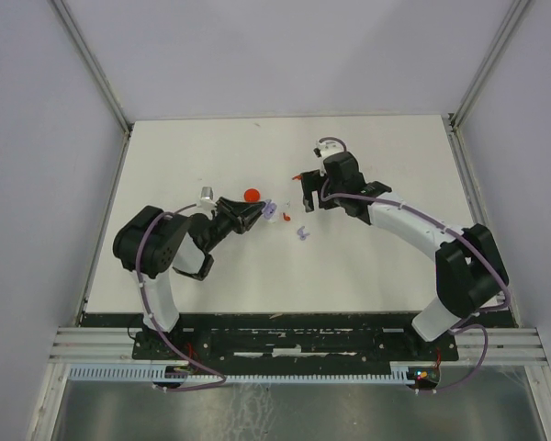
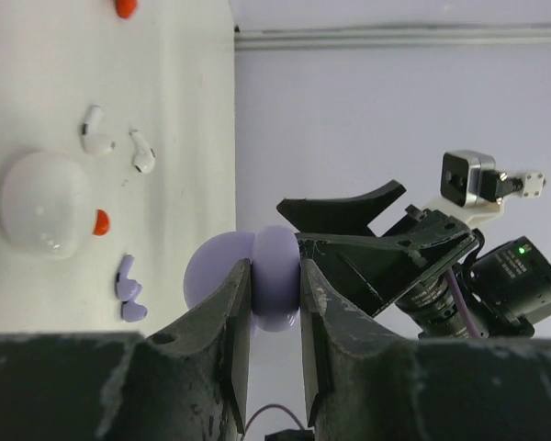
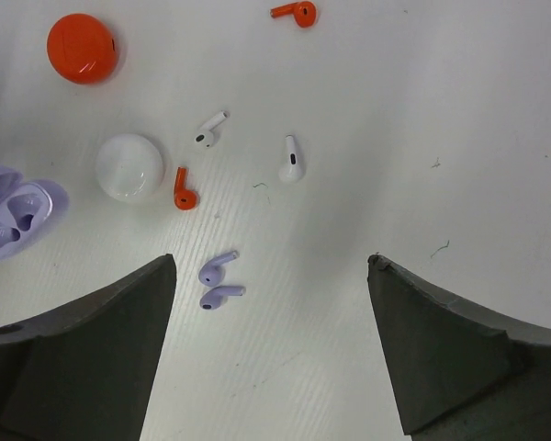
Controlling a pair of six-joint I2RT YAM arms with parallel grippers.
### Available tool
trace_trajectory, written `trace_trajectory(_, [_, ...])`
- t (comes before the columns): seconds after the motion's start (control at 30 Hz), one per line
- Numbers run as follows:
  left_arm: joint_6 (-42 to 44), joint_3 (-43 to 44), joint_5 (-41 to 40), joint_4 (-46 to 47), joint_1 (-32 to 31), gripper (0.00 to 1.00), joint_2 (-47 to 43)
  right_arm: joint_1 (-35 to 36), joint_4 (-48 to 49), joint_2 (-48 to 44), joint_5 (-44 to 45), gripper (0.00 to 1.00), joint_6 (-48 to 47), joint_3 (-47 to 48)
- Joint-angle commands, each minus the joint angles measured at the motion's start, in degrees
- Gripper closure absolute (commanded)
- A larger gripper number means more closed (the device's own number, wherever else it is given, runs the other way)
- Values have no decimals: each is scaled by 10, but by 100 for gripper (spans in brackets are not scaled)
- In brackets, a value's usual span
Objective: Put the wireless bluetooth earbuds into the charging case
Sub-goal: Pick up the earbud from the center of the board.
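Lavender charging case [image 2: 211, 271] is pinched in the left hand [image 2: 275, 285]; the right hand [image 3: 271, 262], spread wide, should drop squarely over one lavender earbud [image 3: 222, 296].

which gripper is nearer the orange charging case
left. the left gripper, holding the lavender case, is just beside the orange charging case; the right gripper hovers open farther off to its right
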Motion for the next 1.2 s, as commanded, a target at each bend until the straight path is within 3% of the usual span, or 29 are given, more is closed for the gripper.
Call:
trace_trajectory(0.0, [-37,-35,-75,57,10,88,-39,-1,-45,24,-22,10,5,45])
trace_trajectory(0.23, [-60,-30,-122,23,11,89,-69,16,-74,62,-43,27,-9,62])
trace_trajectory(0.33, [-50,-19,-120,-1,11,90,-86,31,-80,70,-38,29,-15,58])
trace_trajectory(0.67, [2,-15,-106,-75,17,91,-143,42,-60,91,-63,27,-12,41])
trace_trajectory(1.17, [-17,-24,-84,-25,38,91,-109,42,-45,154,-109,25,6,56])
